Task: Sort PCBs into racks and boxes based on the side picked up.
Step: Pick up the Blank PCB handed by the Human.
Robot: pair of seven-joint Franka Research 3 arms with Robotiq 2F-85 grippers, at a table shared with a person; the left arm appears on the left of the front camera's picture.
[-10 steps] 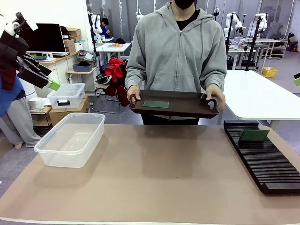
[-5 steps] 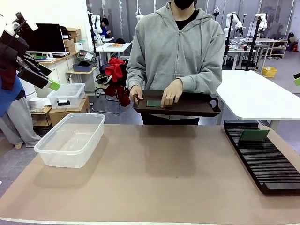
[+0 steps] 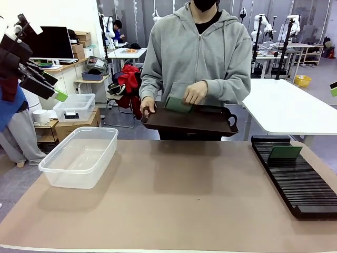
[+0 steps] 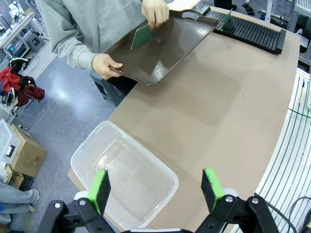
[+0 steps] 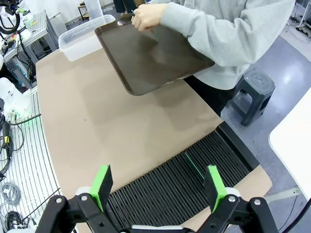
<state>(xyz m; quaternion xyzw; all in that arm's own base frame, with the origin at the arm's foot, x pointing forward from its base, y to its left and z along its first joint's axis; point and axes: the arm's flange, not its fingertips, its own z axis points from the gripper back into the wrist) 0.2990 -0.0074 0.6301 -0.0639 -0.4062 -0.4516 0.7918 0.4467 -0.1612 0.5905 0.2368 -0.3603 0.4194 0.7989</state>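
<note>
While a green PCB (image 3: 178, 105) is tilted off the brown tray (image 3: 202, 123) by a hand (image 3: 195, 94), the left gripper (image 4: 155, 180) and right gripper (image 5: 158, 180), wide open and empty, should stay still and wait.

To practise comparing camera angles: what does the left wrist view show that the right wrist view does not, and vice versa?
Left wrist view: the green board tilted up in the person's hand, a cardboard box on the floor, the open left end effector. Right wrist view: a grey stool beside the person, the open right end effector. Both: the brown tray, the clear tub, the black rack.
</note>
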